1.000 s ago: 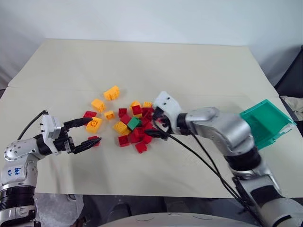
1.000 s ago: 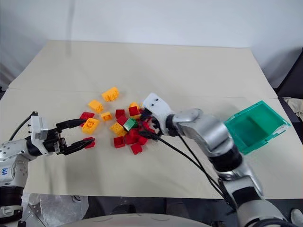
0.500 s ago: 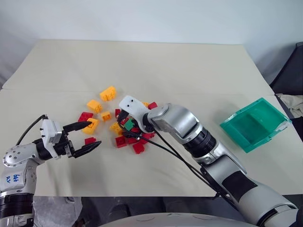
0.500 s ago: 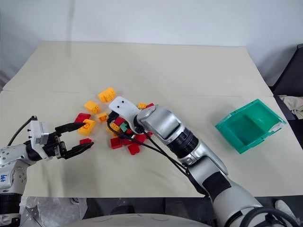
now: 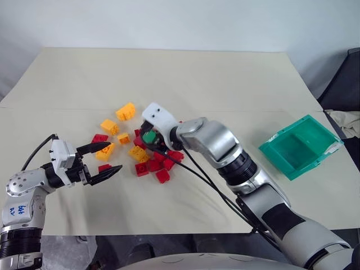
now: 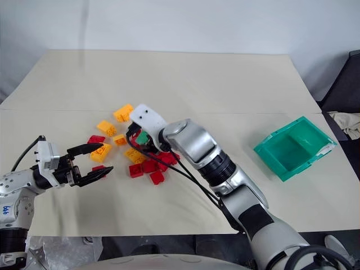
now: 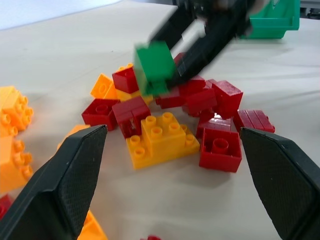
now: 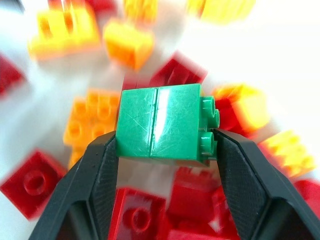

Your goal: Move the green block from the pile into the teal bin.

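The green block (image 8: 159,122) is pinched between the two black fingers of my right gripper (image 5: 149,138), which holds it just above the pile (image 5: 151,160) of red and yellow-orange bricks. From the left wrist it shows as a green block (image 7: 154,67) raised over the bricks. My left gripper (image 5: 108,159) stands open and empty at the pile's left edge, close to a yellow brick (image 5: 105,151) and a small red one (image 5: 104,167). The teal bin (image 5: 296,149) lies tilted at the table's right side, well away from both grippers, with nothing in it.
Two yellow bricks (image 5: 126,111) lie apart at the pile's far left. A black cable (image 5: 208,183) hangs from my right arm over the table's near side. The beige table (image 5: 185,79) is bare behind the pile and between pile and bin.
My right gripper reached left into the pile, shut on the green block and raised it slightly. The left gripper stayed open in place. The camera view shifted.
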